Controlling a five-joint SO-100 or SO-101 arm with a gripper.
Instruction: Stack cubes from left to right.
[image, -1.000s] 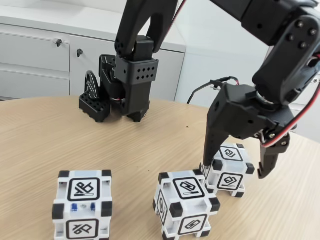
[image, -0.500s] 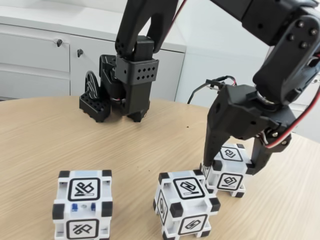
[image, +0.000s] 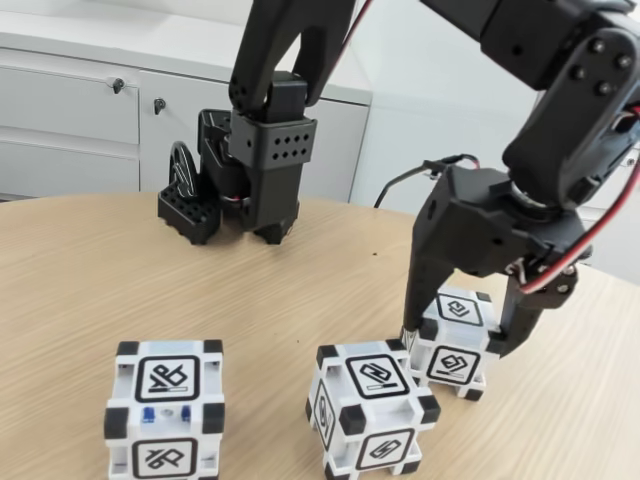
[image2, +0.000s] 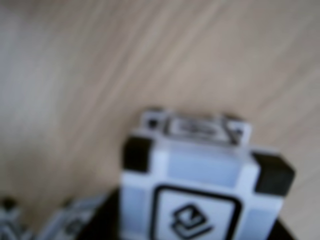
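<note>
Brightness: fixed view bright, even, daylight-like; wrist view paler, washed out.
Shadows: soft and faint under the cubes (image: 166, 417) on the table (image: 90, 270); no hard edges.
Glare: mild sheen on the white cabinet (image: 70, 95) and wall; nothing blown out.
Focus, fixed view: sharp on arm (image: 275, 130) and cubes.
Focus, wrist view: blurred all over; near cube (image2: 202, 187) soft, its glyph readable, wood grain smeared.
Distortion: none evident at edges in either view.
</note>
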